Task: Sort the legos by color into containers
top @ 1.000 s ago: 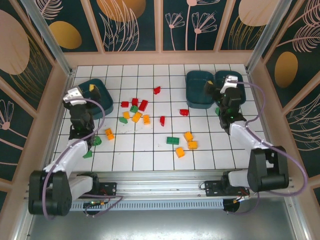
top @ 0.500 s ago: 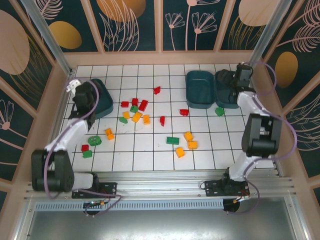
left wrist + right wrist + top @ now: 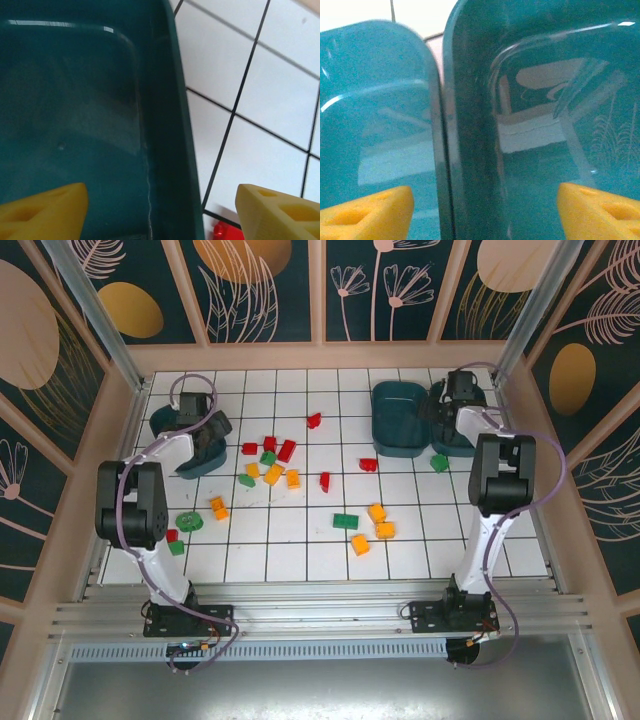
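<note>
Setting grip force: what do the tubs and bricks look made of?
The tubs look like glossy moulded plastic: sharp reflections on smooth teal walls. The bricks are probably hard plastic: bright uniform colours, crisp edges; finish too small to tell.

- The worktop is covered in white square tiles, divided by thin black grid lines; the same tiles are seen close up in the left wrist view.
- The tiled area is enclosed on three sides by a low rim of pale wood.
- Above the rim, wall panels are set in dark teal, printed with pale line-drawn leaves and flowers and with orange-gold ovals.
- The panels are separated by light wooden battens.
- Slanting metal posts are fixed at the back corners.
- An aluminium rail is laid along the near edge, with a grey metal sheet below it.
- The tiles are lit brightly and evenly.
</note>
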